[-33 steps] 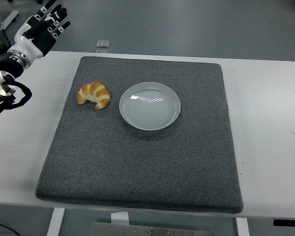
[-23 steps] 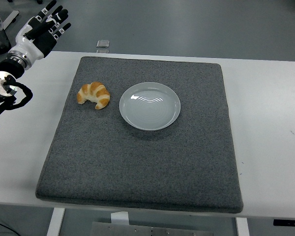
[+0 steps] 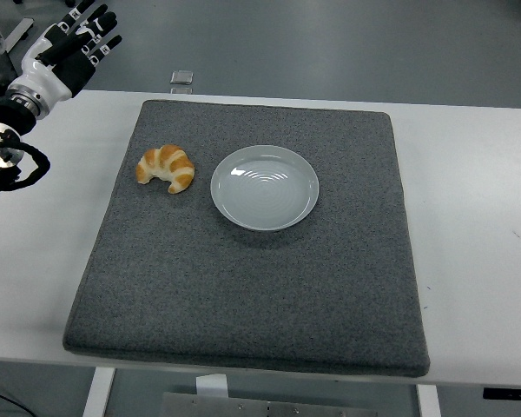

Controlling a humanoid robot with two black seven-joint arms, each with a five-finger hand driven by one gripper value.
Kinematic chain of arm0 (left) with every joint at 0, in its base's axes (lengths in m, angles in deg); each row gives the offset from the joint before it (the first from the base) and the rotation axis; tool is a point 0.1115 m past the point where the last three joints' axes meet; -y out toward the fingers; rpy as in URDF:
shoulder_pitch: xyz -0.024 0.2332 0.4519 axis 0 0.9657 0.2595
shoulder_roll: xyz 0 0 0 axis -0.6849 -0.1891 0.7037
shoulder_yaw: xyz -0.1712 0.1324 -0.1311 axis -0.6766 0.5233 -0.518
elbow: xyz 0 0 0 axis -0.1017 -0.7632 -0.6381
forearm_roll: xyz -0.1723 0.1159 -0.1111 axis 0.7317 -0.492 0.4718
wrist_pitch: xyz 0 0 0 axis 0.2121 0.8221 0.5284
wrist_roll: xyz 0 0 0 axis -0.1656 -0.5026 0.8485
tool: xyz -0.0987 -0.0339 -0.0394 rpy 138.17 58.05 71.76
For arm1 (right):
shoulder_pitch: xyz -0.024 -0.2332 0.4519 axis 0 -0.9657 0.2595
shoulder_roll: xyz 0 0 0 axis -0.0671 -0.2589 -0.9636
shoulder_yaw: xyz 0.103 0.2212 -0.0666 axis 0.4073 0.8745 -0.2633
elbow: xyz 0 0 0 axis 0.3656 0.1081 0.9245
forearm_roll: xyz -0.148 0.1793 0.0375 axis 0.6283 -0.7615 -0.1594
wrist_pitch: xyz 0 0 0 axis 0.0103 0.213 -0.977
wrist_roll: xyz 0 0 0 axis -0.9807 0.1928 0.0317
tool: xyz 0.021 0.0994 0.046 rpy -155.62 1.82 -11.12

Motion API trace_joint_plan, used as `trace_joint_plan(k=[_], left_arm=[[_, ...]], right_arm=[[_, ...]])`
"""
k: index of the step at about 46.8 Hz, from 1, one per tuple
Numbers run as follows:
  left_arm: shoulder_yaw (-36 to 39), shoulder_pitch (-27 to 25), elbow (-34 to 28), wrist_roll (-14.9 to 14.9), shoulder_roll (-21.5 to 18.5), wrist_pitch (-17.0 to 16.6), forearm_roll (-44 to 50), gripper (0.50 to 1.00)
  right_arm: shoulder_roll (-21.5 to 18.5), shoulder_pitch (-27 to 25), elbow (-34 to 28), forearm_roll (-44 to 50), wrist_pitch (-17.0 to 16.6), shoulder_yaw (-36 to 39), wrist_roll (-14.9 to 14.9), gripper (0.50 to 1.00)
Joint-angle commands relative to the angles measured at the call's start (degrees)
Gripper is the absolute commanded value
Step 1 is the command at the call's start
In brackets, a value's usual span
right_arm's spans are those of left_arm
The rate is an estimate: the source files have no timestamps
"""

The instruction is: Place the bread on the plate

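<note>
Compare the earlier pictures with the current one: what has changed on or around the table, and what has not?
The left robot hand, fingers spread and empty, moved slightly up and left toward the picture's corner. The croissant, plate and grey mat stayed put.

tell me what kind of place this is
Probably a robot lab or test room, not a kitchen: a white table with a grey mat holds just a croissant and an empty plate, over a bare grey floor.
</note>
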Motion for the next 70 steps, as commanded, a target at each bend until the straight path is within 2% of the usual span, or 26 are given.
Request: trace_joint_plan(k=[1, 7, 9, 13, 18, 22, 25, 29, 32, 36, 40, 47, 54, 61, 70], left_arm=[[1.6, -1.1, -0.2, 0.0, -2.2, 0.3, 0.0, 0.994], [6.9, -3.2, -0.8, 0.1, -5.7, 5.8, -1.3, 0.994], [8.0, -3.9, -0.9, 0.1, -6.8, 6.6, -2.1, 0.992], [9.7, -4.5, -2.2, -0.2, -8.2, 6.5, -5.9, 0.992], [11.8, -5.9, -3.8, -0.9, -10.5, 6.6, -17.5, 0.992], [12.4, -7.0, -4.1, -1.0, -10.7, 6.1, -24.7, 0.986], [12.7, -7.7, -4.1, -1.3, -10.7, 5.3, -26.8, 0.986], [13.6, -8.0, -4.3, -2.2, -11.9, 6.8, -27.3, 0.992], [16.4, -9.5, -4.6, -2.2, -12.6, 8.3, -28.0, 0.992], [22.0, -12.6, -5.4, -2.5, -13.2, 8.4, -30.1, 0.988], [28.2, -16.5, -5.4, -2.4, -15.0, 8.4, -38.3, 0.988], [35.9, -21.6, -5.6, -2.2, -16.0, 8.9, -59.3, 0.988], [39.4, -24.7, -5.4, -2.2, -15.8, 9.1, -70.1, 0.988], [44.8, -28.9, -5.2, -2.9, -13.6, 9.3, -69.9, 0.986], [45.6, -28.7, -1.5, -5.2, -8.2, 9.1, -69.7, 0.986]], right_arm=[[0.0, -0.1, 0.0, 0.0, 0.0, 0.0, 0.0, 0.954], [0.0, -0.1, 0.0, 0.0, 0.0, 0.0, 0.0, 0.954], [0.0, 0.0, 0.0, 0.0, 0.0, 0.0, 0.0, 0.954], [0.0, 0.0, 0.0, 0.0, 0.0, 0.0, 0.0, 0.954], [0.0, -0.1, 0.0, 0.0, 0.0, 0.0, 0.0, 0.954], [0.0, 0.0, 0.0, 0.0, 0.0, 0.0, 0.0, 0.954], [0.0, 0.0, 0.0, 0.0, 0.0, 0.0, 0.0, 0.954], [0.0, 0.0, 0.0, 0.0, 0.0, 0.0, 0.0, 0.954], [0.0, 0.0, 0.0, 0.0, 0.0, 0.0, 0.0, 0.954], [0.0, -0.1, 0.0, 0.0, 0.0, 0.0, 0.0, 0.954], [0.0, 0.0, 0.0, 0.0, 0.0, 0.0, 0.0, 0.954], [0.0, -0.1, 0.0, 0.0, 0.0, 0.0, 0.0, 0.954], [0.0, 0.0, 0.0, 0.0, 0.0, 0.0, 0.0, 0.954], [0.0, 0.0, 0.0, 0.0, 0.0, 0.0, 0.0, 0.954], [0.0, 0.0, 0.0, 0.0, 0.0, 0.0, 0.0, 0.954]])
